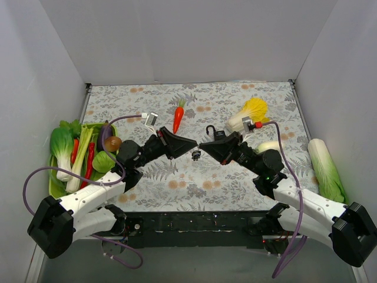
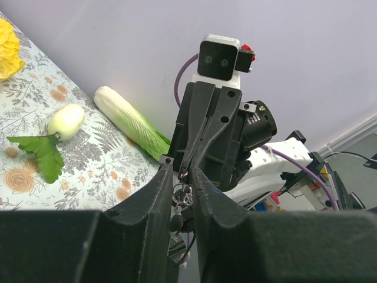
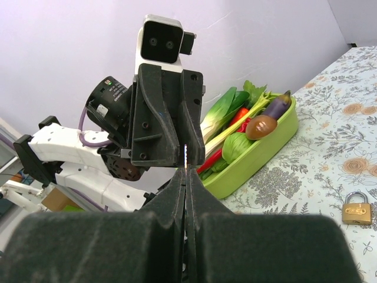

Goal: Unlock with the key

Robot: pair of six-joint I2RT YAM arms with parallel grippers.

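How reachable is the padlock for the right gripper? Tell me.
Likely yes: the padlock lies bare on the table nearby, nothing over it, but the right gripper is shut on the key.

I see L arm [image 1: 97, 197] and R arm [image 1: 297, 197] reached fwd, L gripper [image 1: 189, 143] and R gripper [image 1: 204, 145] nearly tip-to-tip. R jaws pinched tight; L jaws w/ slim gap.

Padlock [image 3: 355, 207] on table [image 1: 235, 188]; tray [image 3: 265, 154] far left.

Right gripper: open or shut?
Shut: right gripper fingers meet in the right wrist view, pinching a thin metal blade, apparently the key.
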